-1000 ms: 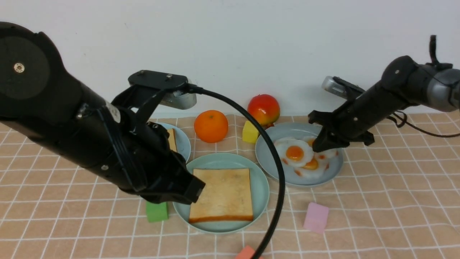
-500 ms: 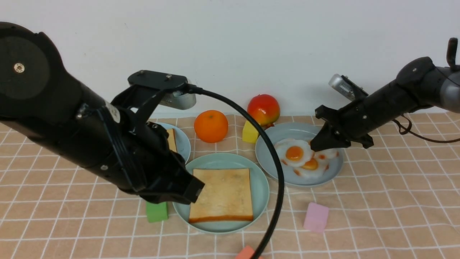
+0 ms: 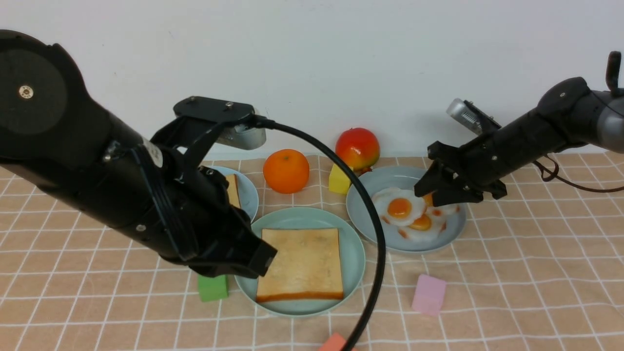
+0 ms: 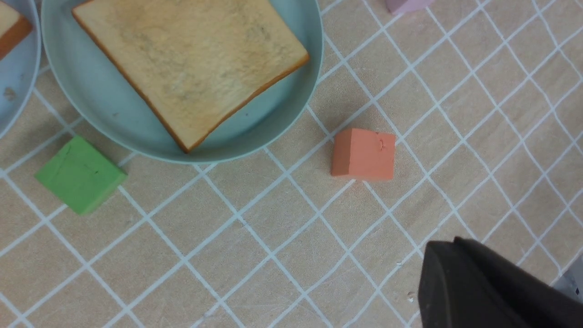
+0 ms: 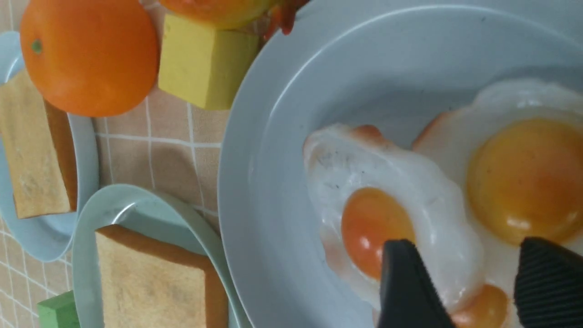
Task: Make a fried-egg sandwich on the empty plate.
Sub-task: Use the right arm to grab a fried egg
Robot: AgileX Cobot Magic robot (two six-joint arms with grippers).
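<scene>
One toast slice (image 3: 302, 263) is parked on the mint-green plate (image 3: 353, 253), toward the desk's (image 3: 526, 273) front edge. Jaws of the right gripper (image 3: 431, 194) are spread apart over the fried eggs (image 3: 399, 207) on the grey-blue plate (image 3: 390, 178). Jaws of the left gripper (image 3: 261, 258) are pressed together.

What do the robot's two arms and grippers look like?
Both arms are black. The left arm is a thick tube with a round end cap, a white sticker and a thick black cable. The right arm looks slimmer, with a grey joint and thin cable. The right gripper has black wedge fingers with ribbed pads.
</scene>
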